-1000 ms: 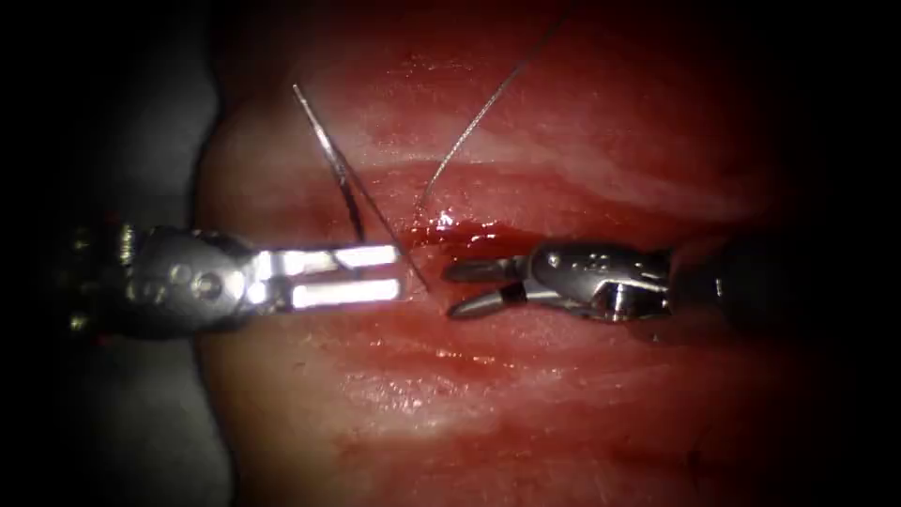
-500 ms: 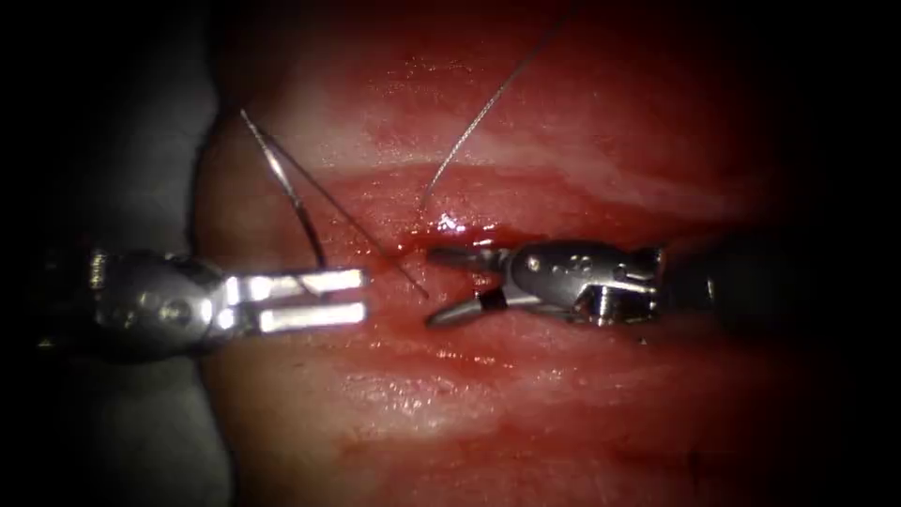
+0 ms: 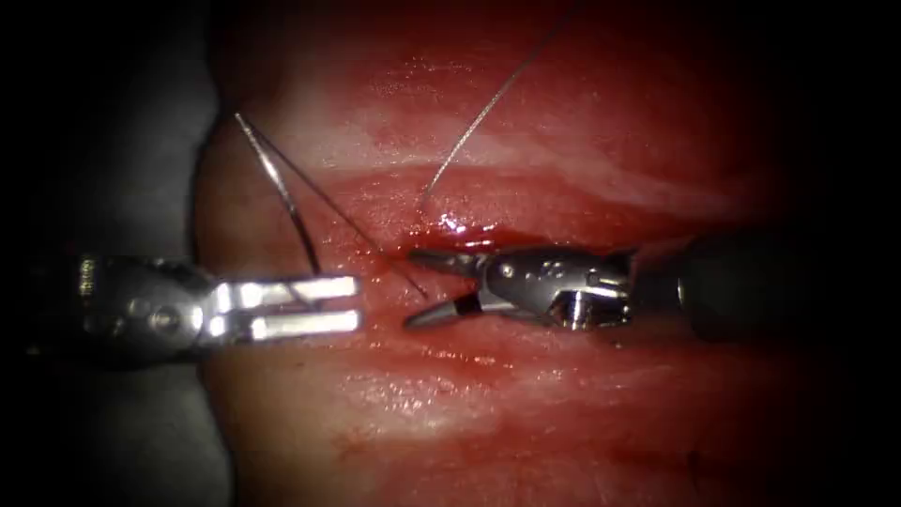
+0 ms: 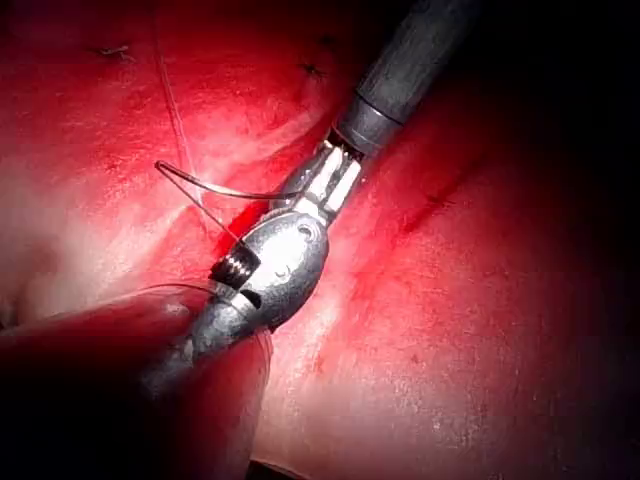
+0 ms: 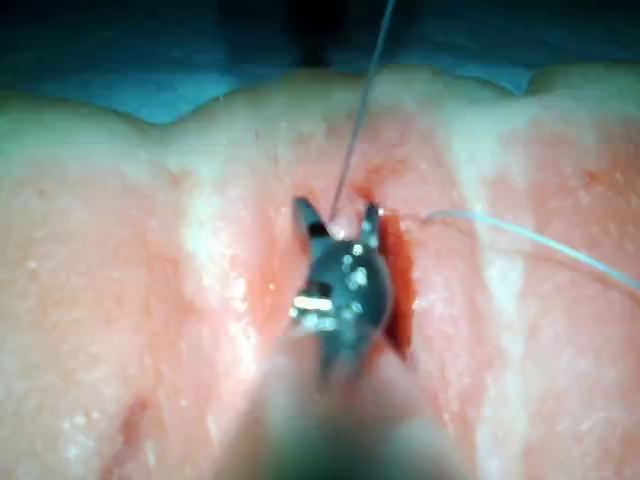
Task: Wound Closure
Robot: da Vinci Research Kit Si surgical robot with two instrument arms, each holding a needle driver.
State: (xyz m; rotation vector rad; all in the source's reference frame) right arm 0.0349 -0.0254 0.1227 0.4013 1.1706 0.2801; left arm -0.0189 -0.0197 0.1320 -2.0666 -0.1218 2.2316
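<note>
My left tool (image 3: 357,302) sits left of the cut (image 3: 488,237), jaws shut on the curved needle (image 3: 282,188) near the end away from the thread. The needle arcs up free of the tissue (image 3: 526,394). Thread (image 3: 347,230) runs from its upper end down to the tissue between the open jaws of my right tool (image 3: 411,289), which holds nothing. A second strand (image 3: 488,103) rises from beside the cut. In the left wrist view the left tool (image 4: 338,175) grips the needle (image 4: 215,187). In the right wrist view the right tool (image 5: 336,215) stands open around thread (image 5: 360,110).
Red fluid (image 3: 450,225) pools at the cut beside the right tool's upper jaw. The tissue's left edge (image 3: 202,282) meets a grey surface (image 3: 141,150), over which the left tool's wrist lies. A pale strand (image 5: 530,238) trails across the tissue.
The left tool has moved left with the needle, drawing thread out of the tissue. The right tool has moved left, jaws open, up to the thread's exit point.
</note>
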